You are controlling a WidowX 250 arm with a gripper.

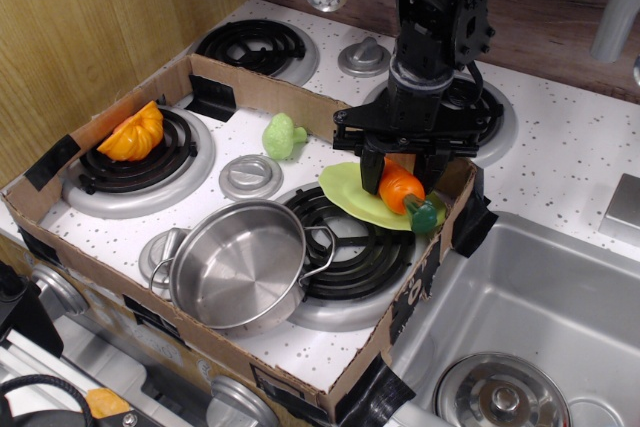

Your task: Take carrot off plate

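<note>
Black arm reaches down from top of frame, wrist vertical. End effector (400, 169) pointing down, fingers closed in on the carrot (401, 187).

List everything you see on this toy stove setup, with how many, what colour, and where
carrot: 1, orange with green top, on the plate, between the gripper fingers
plate: 1, lime green, tilted on the front right burner's far edge
pot: 1, steel, front centre
orange wedge toy: 1, orange, on the left burner
green toy: 1, light green, centre of the stove top
cardboard box: 1, brown, around the front burners
sink: 1, steel, right
gripper: 1, black, down around the carrot
</note>
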